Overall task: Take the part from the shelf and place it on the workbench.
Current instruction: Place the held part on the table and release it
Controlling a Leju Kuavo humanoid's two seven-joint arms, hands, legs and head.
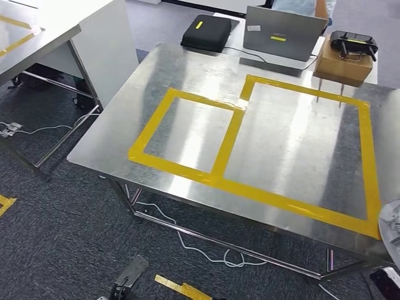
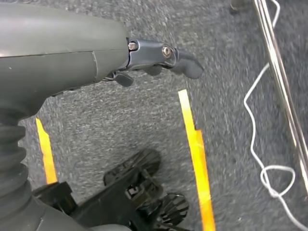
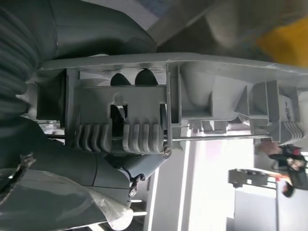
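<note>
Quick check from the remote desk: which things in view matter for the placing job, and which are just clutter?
Job:
- grey plastic part, held in the right hand
- workbench with yellow tape frames

Lying about:
- laptop
- black case
- cardboard box with a black device on it
- white cable on the floor
- left hand, hanging over the carpet, holding nothing

workbench (image 1: 189, 75): two taped frames (image 1: 226, 147) side by side on it
far edge: case (image 1: 206, 32) left, laptop (image 1: 278, 31) middle, box (image 1: 343, 62) right
</note>
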